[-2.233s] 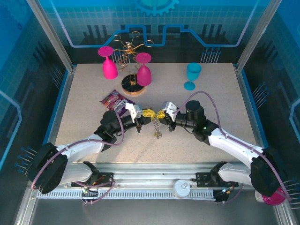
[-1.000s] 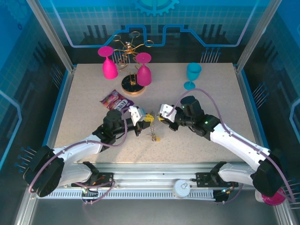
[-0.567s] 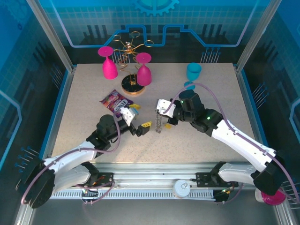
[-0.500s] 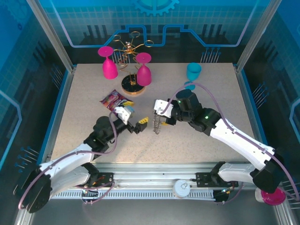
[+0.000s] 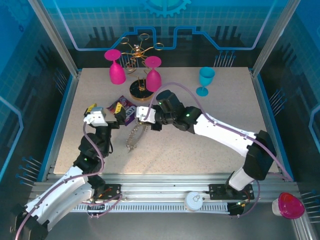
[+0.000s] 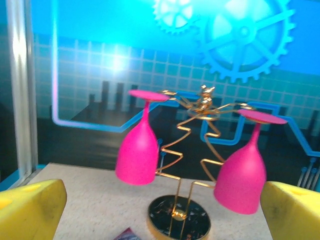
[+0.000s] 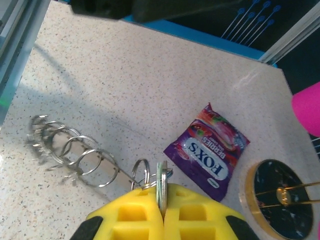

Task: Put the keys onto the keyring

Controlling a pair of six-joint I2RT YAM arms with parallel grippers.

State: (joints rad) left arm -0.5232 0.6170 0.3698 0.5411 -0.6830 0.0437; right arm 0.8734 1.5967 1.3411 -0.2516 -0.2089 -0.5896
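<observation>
My right gripper [image 7: 161,207] is shut on the keyring [image 7: 161,182], a thin flat ring seen edge-on between the yellow fingers. A string of thin wire loops [image 7: 75,155] hangs from it above the tabletop. From above, that gripper [image 5: 142,122] sits mid-table beside the purple packet, and the loops [image 5: 133,139] hang toward the near edge. I cannot pick out the keys among the loops. My left gripper [image 5: 104,107] is open and empty, to the left of the packet. Its yellow fingertips [image 6: 30,210] stand far apart, facing the glass stand.
A purple snack packet [image 7: 207,150] lies just past the right fingers. Behind it is the round gold-rimmed stand base [image 5: 140,91], with two pink glasses [image 6: 137,152] hung upside down on the gold wire. A teal glass [image 5: 205,80] stands at the back right.
The left gripper opened, let go and drew back to the left. The right gripper carried the keyring and its loops leftward, up to the purple packet.
</observation>
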